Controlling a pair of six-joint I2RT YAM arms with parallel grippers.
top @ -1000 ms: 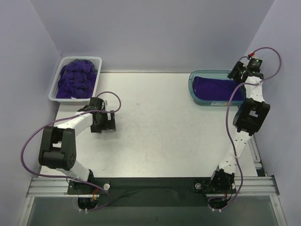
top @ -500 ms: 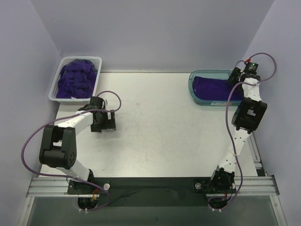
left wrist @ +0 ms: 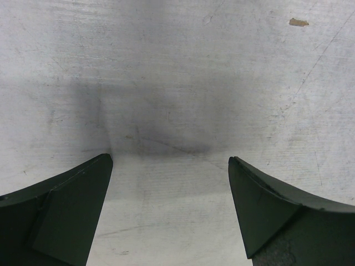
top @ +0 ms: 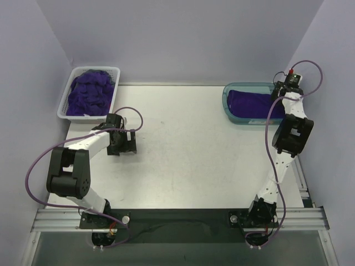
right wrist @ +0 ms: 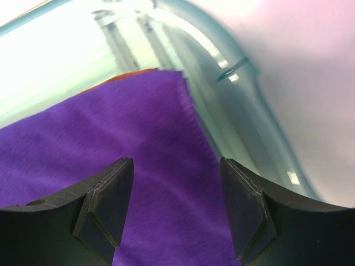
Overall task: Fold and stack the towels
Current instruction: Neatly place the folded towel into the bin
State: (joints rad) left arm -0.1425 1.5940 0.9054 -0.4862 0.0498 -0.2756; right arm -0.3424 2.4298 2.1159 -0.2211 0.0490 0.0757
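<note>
Looks like the stacking end of the job. Got the right gripper (right wrist: 176, 166) hanging over the right end of the teal tray (top: 227, 106), jaws spread wide with nothing between them. Lying flat inside the tray: a folded purple towel (right wrist: 111, 133), plus a sliver of rust-orange towel (right wrist: 130, 75) peeking out from under its far edge. Well across the table (top: 194, 155) from the tray, got the left gripper (left wrist: 169, 160) low over bare tabletop, also spread and holding nothing. Further from the tray again, past that gripper: a white basket (top: 65, 113) heaped with crumpled purple towels (top: 89, 94), all unfolded.

Worries, just guessing from here:
- Dropping straight down and closing could pinch only the top layer and drag the fold open. Looks like floppy, grabby cloth.
- Could also snag on the way up out of the tray and tug the purple edge crooked over the orange one.
- Sitting very close to the tray's right wall, so could knock or shove the tray on any sideways move.
- Grabbing from the basket heap might haul up two tangled towels instead of one.
</note>
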